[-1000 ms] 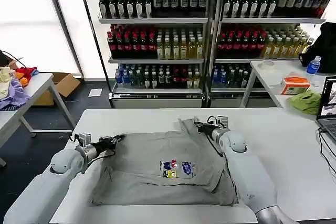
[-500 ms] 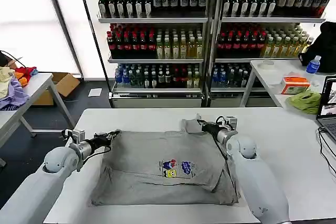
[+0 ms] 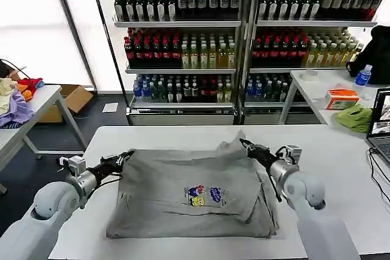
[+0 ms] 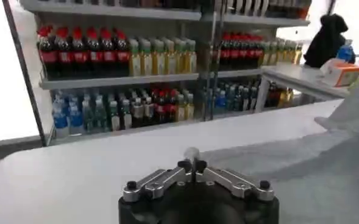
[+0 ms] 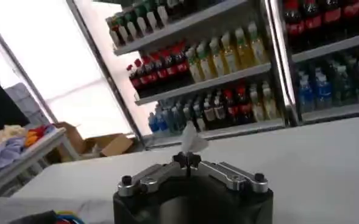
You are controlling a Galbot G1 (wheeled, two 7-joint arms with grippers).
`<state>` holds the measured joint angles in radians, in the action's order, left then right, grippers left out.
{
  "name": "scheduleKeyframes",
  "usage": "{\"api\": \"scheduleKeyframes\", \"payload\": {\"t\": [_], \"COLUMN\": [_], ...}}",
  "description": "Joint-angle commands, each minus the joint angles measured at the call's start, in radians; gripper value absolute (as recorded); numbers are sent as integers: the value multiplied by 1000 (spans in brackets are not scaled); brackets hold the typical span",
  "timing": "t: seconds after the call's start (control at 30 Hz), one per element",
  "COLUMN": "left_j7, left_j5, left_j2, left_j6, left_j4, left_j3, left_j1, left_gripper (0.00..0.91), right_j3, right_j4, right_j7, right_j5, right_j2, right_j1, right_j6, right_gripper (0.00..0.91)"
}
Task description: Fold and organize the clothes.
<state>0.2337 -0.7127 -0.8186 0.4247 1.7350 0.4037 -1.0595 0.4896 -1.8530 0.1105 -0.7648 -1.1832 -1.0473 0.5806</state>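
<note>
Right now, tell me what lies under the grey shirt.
The grey shirt lies on the white table, held at its far corners by the left pincer and right pincer. Anything beneath the fabric is covered.

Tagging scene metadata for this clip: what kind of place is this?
Probably a test lab dressed as a shop. Behind the white table stand shelves of bottled drinks; side tables hold a laptop and piled cloth. Left gripper and right gripper each pinch a corner of the grey shirt.
</note>
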Motion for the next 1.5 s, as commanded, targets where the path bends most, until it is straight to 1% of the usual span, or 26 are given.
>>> {"api": "scheduleKeyframes", "payload": {"t": [0.03,0.07,0.1,0.17,0.23,0.33,0.4,0.43,0.47,0.5,0.57,0.67,0.73,0.77,0.8,0.83,0.87,0.9,0.93,0.97,1.07,1.13,1.23,1.3,1.37,1.5], "left_j7": [-20,-19,-17,-2,-3,10,36,39,41,47,49,42,30,19,6,-8,-22,-30,-51,-72,-152,-223,-357,-423,-453,-475], "left_j5": [51,100,130,204,224,263,311,346,399,424,471,463,446,432,414,371,334,316,294,282,247,138,10,30,62,121], "left_j2": [-2,-9,-16,-30,-45,-64,-70,-72,-76,-78,-84,-91,-92,-91,-89,-87,-86,-87,-91,-96,-119,-142,-204,-261,-333,-380], "left_j6": [45,53,49,18,17,4,-6,-15,-19,-20,-20,-22,-19,-18,-17,-14,0,12,14,13,10,17,70,71,45,17], "left_j4": [271,294,300,316,329,339,330,324,320,320,336,361,383,396,405,429,448,474,487,497,533,555,586,576,549,487], "left_j3": [194,216,223,249,264,283,269,254,242,235,233,262,294,310,334,353,373,391,411,423,436,425,364,308,265,213], "left_j1": [-332,-401,-425,-515,-552,-622,-654,-665,-673,-677,-694,-705,-702,-701,-699,-697,-697,-698,-700,-701,-714,-720,-700,-683,-665,-624], "left_gripper": [10,10,10,10,10,10,10,20,171,907,907,907,907,907,907,907,907,907,907,907,907,907,907,907,907,907], "right_j3": [136,139,147,155,158,155,150,144,140,139,144,172,183,196,204,213,221,233,238,260,318,357,397,408,408,392], "right_j4": [-285,-292,-306,-321,-323,-328,-323,-314,-305,-302,-308,-326,-333,-338,-339,-338,-335,-325,-318,-303,-301,-307,-291,-276,-276,-271], "right_j7": [-8,-8,1,-4,8,14,28,38,44,43,31,31,37,48,58,61,53,50,56,67,90,99,93,90,86,83], "right_j5": [-22,-3,31,44,101,120,180,224,283,291,292,287,288,292,296,295,316,370,400,437,419,378,369,370,355,364], "right_j2": [23,20,13,2,-8,-21,-31,-31,-31,-30,-29,-27,-25,-20,-17,-15,-15,-18,-20,-22,-23,-26,-40,-44,-47,-60], "right_j1": [-340,-358,-401,-448,-488,-534,-556,-560,-561,-561,-557,-556,-557,-558,-559,-558,-556,-550,-547,-543,-551,-562,-570,-580,-596,-610], "right_j6": [-1,-1,-2,-2,-3,-4,-14,-23,-41,-44,-58,-72,-84,-107,-139,-191,-233,-292,-330,-410,-503,-515,-522,-523,-522,-518], "right_gripper": [0,0,0,0,0,0,0,907,907,907,907,907,907,907,907,907,907,907,907,907,907,907,907,907,907,907]}}
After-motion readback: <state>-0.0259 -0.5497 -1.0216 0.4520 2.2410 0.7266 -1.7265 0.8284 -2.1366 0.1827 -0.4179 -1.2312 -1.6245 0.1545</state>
